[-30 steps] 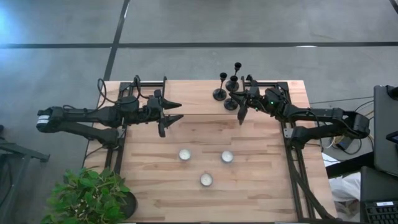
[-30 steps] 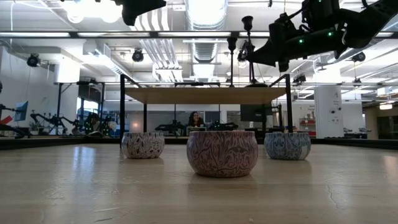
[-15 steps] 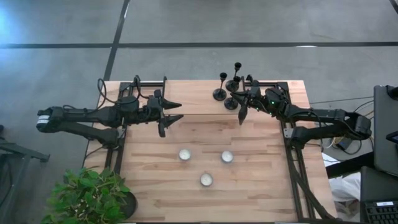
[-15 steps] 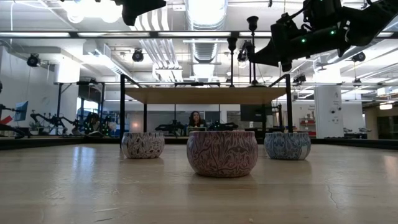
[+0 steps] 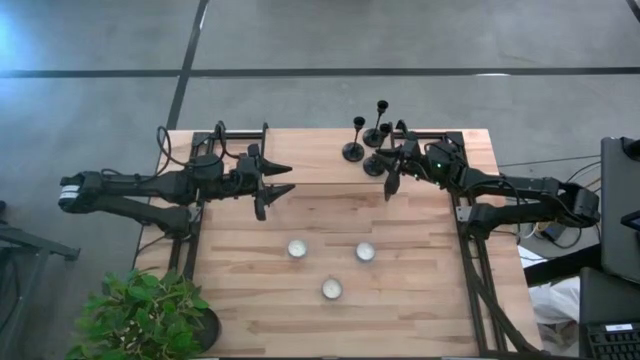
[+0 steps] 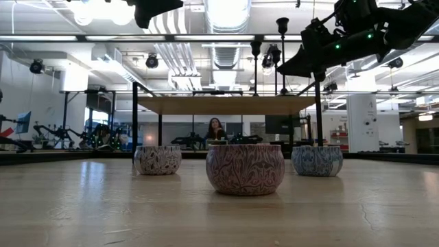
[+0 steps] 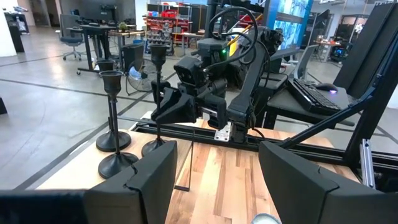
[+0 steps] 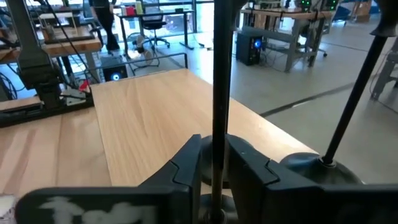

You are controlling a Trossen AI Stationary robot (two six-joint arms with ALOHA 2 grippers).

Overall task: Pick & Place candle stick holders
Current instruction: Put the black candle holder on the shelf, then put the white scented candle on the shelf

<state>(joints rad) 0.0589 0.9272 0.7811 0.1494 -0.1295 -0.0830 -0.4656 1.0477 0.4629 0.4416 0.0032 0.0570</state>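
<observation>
Our right gripper [image 8: 213, 163] is opening around one candlestick holder's thin stem, while our left gripper [image 5: 277, 178] waits wide open above the counter [image 5: 420, 290].

Three candle stick holders [image 5: 365, 140] standing clustered at far right part of table [image 5: 420, 300]. Right gripper [image 5: 392, 168] sitting among them, fingers [image 8: 186, 165] either side of nearest holder's stem [image 8: 219, 93]. Left gripper [image 5: 272, 180] hanging over far left part of table, well apart from holders. Three candle tins [image 5: 329, 265] lying nearer front, mid-table: one left, one right, third in front between them. Potted plant [image 5: 140, 315] standing beside front left corner.
</observation>
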